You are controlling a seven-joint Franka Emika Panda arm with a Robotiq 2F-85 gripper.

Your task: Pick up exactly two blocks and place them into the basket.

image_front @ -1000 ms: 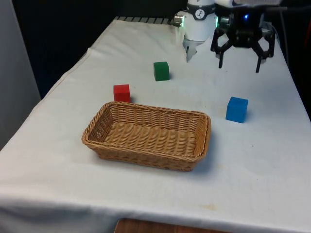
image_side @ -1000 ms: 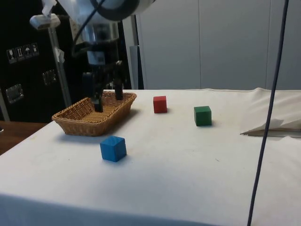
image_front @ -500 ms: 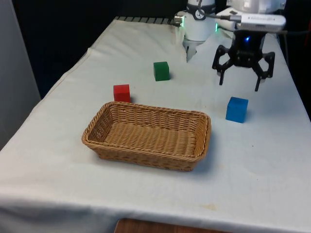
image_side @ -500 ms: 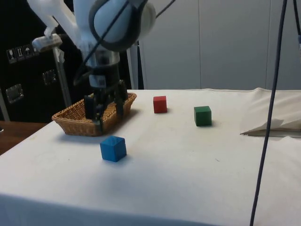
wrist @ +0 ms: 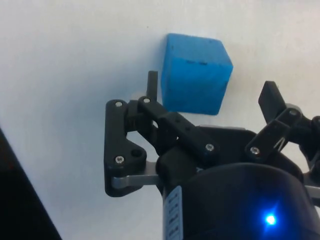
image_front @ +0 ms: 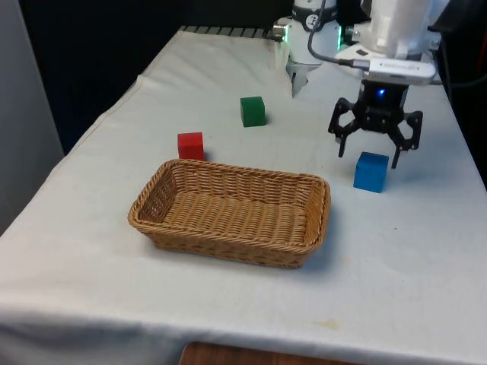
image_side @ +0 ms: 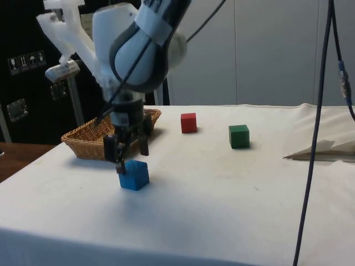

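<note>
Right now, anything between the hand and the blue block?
Nothing. In the side view the open hand hangs just above the blue block, with only air between; the wrist view agrees.

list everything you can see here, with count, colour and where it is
blue block: 1, blue, on the cloth at the front view's right of the basket, directly under the gripper
red block: 1, red, on the cloth just beyond the basket's far corner at the front view's left
green block: 1, green, on the cloth farther back than the red block
basket: 1, tan wicker, near the middle of the table, nothing inside it
table: 1, under a white cloth, carrying everything above
cable: 1, dark, hanging down in the side view
gripper: 1, black, fingers open, just above the blue block and straddling it, not gripping it
</note>
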